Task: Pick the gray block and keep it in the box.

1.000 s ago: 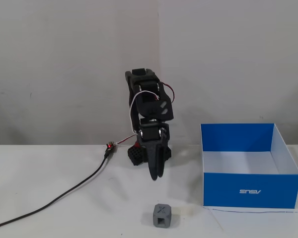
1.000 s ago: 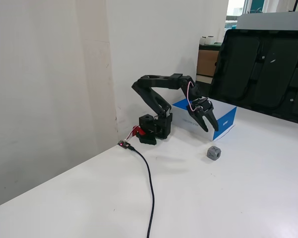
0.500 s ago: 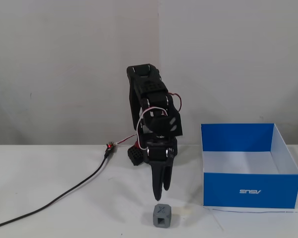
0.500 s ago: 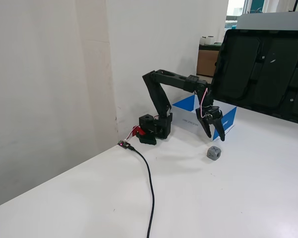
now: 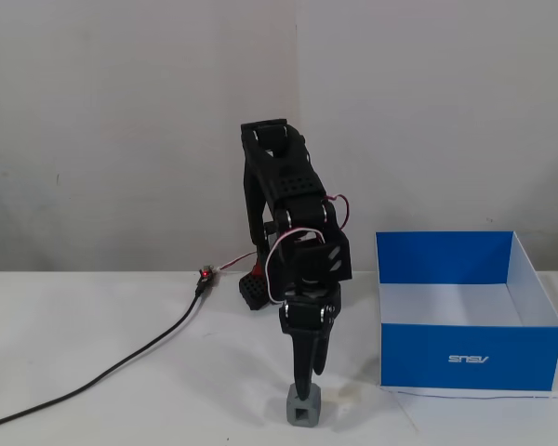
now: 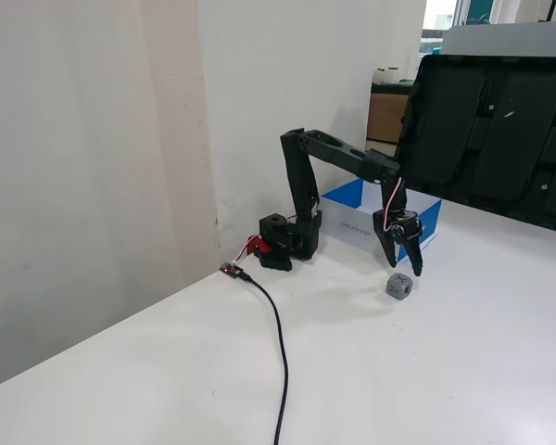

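Pointing straight down, the gripper (image 6: 405,270) hangs right above the gray block (image 6: 398,286), its two fingers spread apart in a narrow V in a fixed view; nothing is held. In the other fixed view the gripper (image 5: 306,389) is seen edge-on, its tips at or just above the block's top face, and contact cannot be judged. The gray block (image 5: 304,406) sits on the white table (image 5: 121,390), well outside the box (image 5: 465,358).

A second ago the arm was already reaching out with the gripper higher and farther from the block; since then it has stretched further forward and come down, while block and box have not shifted.

From the block, the blue box with white inside lies at about 2 o'clock in the front fixed view, its floor bare. A black cable (image 5: 121,364) runs off toward 8 o'clock from a small red-lit plug (image 5: 205,275) beside the arm's base (image 6: 285,240). Nothing stands between gripper and block.
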`<action>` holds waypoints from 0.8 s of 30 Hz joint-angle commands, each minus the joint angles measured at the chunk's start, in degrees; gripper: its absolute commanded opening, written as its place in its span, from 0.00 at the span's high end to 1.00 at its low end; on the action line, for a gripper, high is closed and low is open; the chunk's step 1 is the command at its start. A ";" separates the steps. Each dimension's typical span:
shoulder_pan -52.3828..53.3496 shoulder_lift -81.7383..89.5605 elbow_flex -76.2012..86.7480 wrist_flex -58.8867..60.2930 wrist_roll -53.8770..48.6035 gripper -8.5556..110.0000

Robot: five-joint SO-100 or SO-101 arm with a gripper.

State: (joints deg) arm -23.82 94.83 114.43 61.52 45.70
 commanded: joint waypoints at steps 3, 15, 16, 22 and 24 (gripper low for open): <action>0.26 -1.32 -5.10 -0.70 0.44 0.72; 3.52 -7.91 -6.68 -1.93 -0.79 0.71; 3.69 -8.61 -6.86 -2.02 -0.97 0.71; 4.04 -12.57 -8.79 -2.02 -1.23 0.71; 3.96 -13.45 -9.32 -2.02 -1.23 0.71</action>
State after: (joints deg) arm -19.42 81.12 109.42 60.12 44.82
